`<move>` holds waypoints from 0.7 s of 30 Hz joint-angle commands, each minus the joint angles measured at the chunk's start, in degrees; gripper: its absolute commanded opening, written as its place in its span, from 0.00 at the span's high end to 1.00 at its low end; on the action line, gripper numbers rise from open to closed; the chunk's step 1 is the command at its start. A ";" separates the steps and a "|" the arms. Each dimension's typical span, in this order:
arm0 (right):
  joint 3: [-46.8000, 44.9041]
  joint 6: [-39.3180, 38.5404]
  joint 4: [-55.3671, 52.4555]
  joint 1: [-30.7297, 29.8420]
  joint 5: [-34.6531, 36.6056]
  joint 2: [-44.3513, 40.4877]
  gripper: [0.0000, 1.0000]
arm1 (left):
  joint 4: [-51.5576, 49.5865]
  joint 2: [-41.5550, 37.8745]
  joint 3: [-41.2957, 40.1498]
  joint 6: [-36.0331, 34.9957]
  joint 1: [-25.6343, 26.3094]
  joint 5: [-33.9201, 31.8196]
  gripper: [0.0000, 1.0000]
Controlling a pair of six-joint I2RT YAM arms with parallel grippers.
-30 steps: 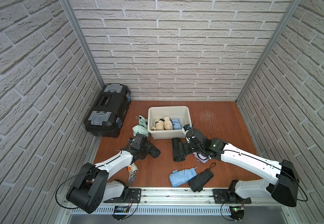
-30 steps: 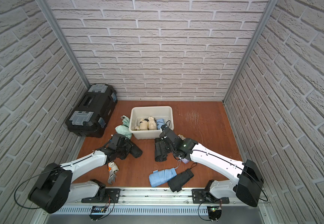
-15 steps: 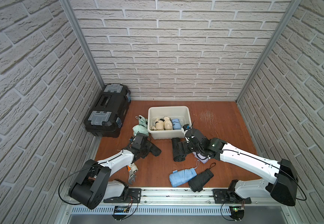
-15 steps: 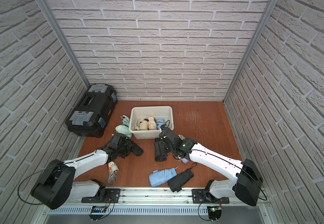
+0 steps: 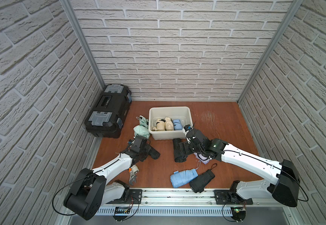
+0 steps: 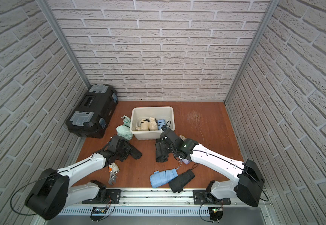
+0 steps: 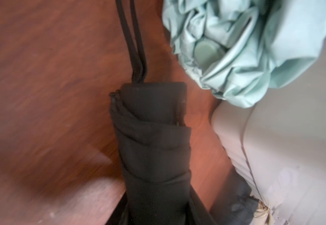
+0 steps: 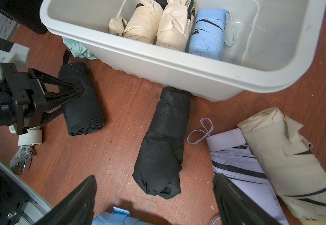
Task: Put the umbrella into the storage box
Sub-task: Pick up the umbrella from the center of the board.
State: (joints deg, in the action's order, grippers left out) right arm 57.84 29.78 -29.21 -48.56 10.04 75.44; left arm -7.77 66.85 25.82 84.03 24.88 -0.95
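A black folded umbrella (image 5: 152,153) lies on the wooden floor left of the off-white storage box (image 5: 169,108), and my left gripper (image 5: 147,149) is shut on it. In the right wrist view its fingers (image 8: 71,91) clamp that umbrella (image 8: 84,109) across its middle. The left wrist view shows the same umbrella (image 7: 152,140) running out from between the jaws, its strap pointing ahead. My right gripper (image 8: 154,200) stands open over a second black umbrella (image 8: 164,140), whose far end touches the box wall (image 8: 177,66). The box holds two cream umbrellas and a light-blue one.
A black toolbox (image 5: 109,111) sits at the back left. A mint-green umbrella (image 5: 141,128) leans against the box's left side. A light-blue umbrella (image 5: 183,175) and another black one (image 5: 202,180) lie near the front rail, a wrench (image 5: 133,176) at front left. Lilac (image 8: 236,161) and cream (image 8: 287,155) umbrellas lie under my right arm.
My left gripper has closed on the black umbrella and shifted slightly away from the box. The right arm has hardly moved.
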 commanded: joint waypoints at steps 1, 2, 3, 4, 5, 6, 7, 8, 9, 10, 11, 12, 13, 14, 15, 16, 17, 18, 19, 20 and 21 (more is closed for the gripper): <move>0.85 0.09 1.24 -0.38 -0.50 0.32 0.05 | -3.03 -3.66 -0.68 -0.91 -0.17 -2.68 0.83; 0.97 0.06 1.26 -0.40 -0.80 0.53 0.05 | -3.60 -4.67 -0.77 -0.97 -0.22 -2.95 0.84; 1.12 0.03 1.35 -0.39 -1.03 0.71 0.05 | -4.17 -5.74 -0.86 -1.02 -0.26 -3.33 0.85; 1.26 0.02 1.37 -0.32 -1.27 0.88 0.05 | -4.63 -6.58 -0.92 -1.13 -0.36 -3.65 0.86; 1.45 -0.12 1.37 -0.35 -1.58 1.14 0.05 | -5.24 -7.59 -1.03 -1.11 -0.35 -3.99 0.86; 1.63 -0.16 1.35 -0.38 -1.83 1.35 0.05 | -5.64 -8.38 -1.12 -1.10 -0.33 -4.21 0.88; 1.81 -0.26 1.24 -0.37 -2.12 1.46 0.05 | -6.23 -9.22 -1.21 -1.11 -0.36 -4.50 0.90; 1.92 -0.34 1.26 -0.37 -2.37 1.63 0.05 | -6.61 -9.89 -1.25 -0.97 -0.45 -4.71 0.91; 1.84 -0.44 1.39 -0.37 -2.57 1.64 0.05 | -7.02 -10.43 -1.22 -1.10 -0.58 -4.76 0.94; 1.76 -0.34 1.51 -0.36 -2.74 1.64 0.05 | -7.36 -10.99 -1.21 -1.11 -0.55 -4.80 0.96; 1.58 -0.45 1.78 -0.35 -3.06 1.64 0.05 | -7.79 -11.47 -1.05 -1.19 -0.66 -4.76 0.99; 1.44 -0.47 1.92 -0.33 -3.23 1.64 0.05 | -8.40 -12.01 -0.80 -1.31 -0.67 -4.84 1.00; 1.33 -0.58 2.06 -0.35 -3.42 1.72 0.05 | -8.89 -12.46 -0.65 -1.41 -0.69 -4.87 1.00; 1.27 -0.73 2.14 -0.32 -3.69 1.89 0.05 | -9.52 -13.11 -0.45 -1.58 -0.71 -5.03 1.00; 1.41 -0.98 2.14 -0.35 -3.94 2.19 0.05 | -10.44 -13.76 -0.25 -1.67 -0.69 -5.33 1.00; 1.61 -1.27 2.06 -0.39 -4.10 2.47 0.05 | -11.35 -14.44 -0.08 -1.68 -0.68 -5.56 1.00; 2.03 -1.60 1.85 -0.32 -4.25 2.86 0.05 | -12.45 -15.27 0.10 -1.74 -0.71 -5.84 1.00; 2.50 -1.99 1.66 -0.38 -4.38 3.16 0.05 | -13.54 -16.44 0.20 -1.79 -0.76 -6.07 1.00; 2.90 -2.27 1.54 -0.40 -4.54 3.37 0.05 | -14.43 -17.49 0.32 -1.87 -0.77 -6.31 1.00; 3.33 -2.53 1.44 -0.34 -4.57 3.64 0.05 | -15.46 -18.86 0.47 -2.09 -0.88 -6.57 1.00; 3.64 -2.62 1.44 -0.39 -4.73 3.79 0.05 | -16.62 -20.26 0.77 -2.56 -0.95 -6.92 1.00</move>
State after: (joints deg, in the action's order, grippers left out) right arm 59.20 28.45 -29.12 -48.56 6.11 78.98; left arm -22.11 50.02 24.99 82.96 24.43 -5.72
